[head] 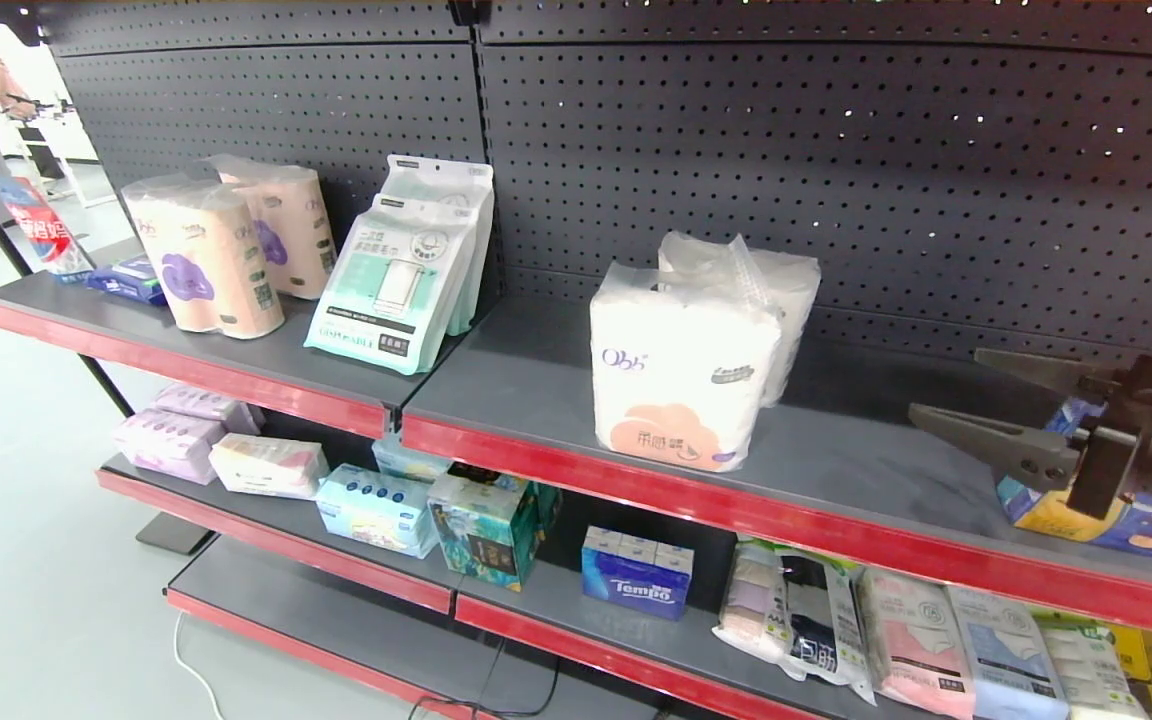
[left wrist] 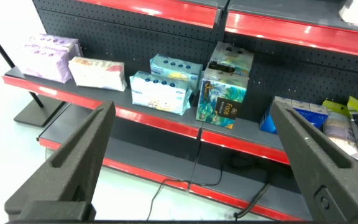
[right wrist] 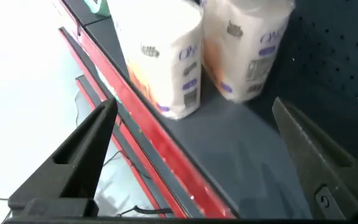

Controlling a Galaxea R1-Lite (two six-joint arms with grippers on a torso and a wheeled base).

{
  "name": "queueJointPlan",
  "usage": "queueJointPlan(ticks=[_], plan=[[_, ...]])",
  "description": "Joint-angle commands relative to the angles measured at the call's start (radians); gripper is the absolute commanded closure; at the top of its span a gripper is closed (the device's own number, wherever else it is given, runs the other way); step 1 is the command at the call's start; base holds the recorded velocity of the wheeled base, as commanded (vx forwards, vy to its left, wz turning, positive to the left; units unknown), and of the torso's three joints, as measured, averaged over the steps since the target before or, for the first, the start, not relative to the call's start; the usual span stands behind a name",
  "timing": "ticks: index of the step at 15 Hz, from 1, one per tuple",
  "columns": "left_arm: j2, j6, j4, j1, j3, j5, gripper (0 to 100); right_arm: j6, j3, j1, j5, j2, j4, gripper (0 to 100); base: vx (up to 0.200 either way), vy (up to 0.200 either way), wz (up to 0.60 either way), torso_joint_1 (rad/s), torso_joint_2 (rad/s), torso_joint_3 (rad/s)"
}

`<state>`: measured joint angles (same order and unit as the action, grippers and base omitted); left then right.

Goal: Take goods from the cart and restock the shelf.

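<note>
My right gripper (head: 944, 382) hangs open over the right end of the upper shelf (head: 536, 390), nothing between its fingers. Just under and behind it a blue and yellow pack (head: 1116, 520) lies on the shelf. To its left stand two white tissue packs (head: 681, 370), one behind the other; in the right wrist view the same packs (right wrist: 166, 50) stand ahead of the open right gripper (right wrist: 194, 106), apart from it. In the left wrist view my left gripper (left wrist: 191, 109) is open and holds nothing, facing the lower shelf (left wrist: 166, 118) with its light blue tissue boxes (left wrist: 160, 90).
Pink roll packs (head: 206, 255) and white-green pouches (head: 401, 280) stand at the upper shelf's left. Lower shelf goods: purple packs (head: 171, 435), a dark green box (head: 486, 525), a blue box (head: 636, 580), bagged goods (head: 936, 640). Pegboard (head: 836, 150) backs the shelves. A cable (left wrist: 197, 177) lies on the bottom shelf.
</note>
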<state>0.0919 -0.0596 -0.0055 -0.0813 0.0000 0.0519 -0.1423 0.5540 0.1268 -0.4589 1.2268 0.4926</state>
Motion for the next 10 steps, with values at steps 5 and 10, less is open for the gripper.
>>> queueJointPlan(ticks=[5, 10], plan=[[0.002, 0.000, -0.001, 0.000, 0.000, 0.000, 0, 0.013, -0.097, -0.026, 0.322, -0.379, -0.275, 0, 0.000, 0.000, 0.00, 0.000, 0.00, 0.000], [0.002, 0.000, -0.001, 0.000, 0.000, 0.000, 0, 0.055, -0.269, -0.044, 0.324, -0.612, -0.308, 0, 0.000, 0.000, 0.00, 0.000, 0.00, 0.000]])
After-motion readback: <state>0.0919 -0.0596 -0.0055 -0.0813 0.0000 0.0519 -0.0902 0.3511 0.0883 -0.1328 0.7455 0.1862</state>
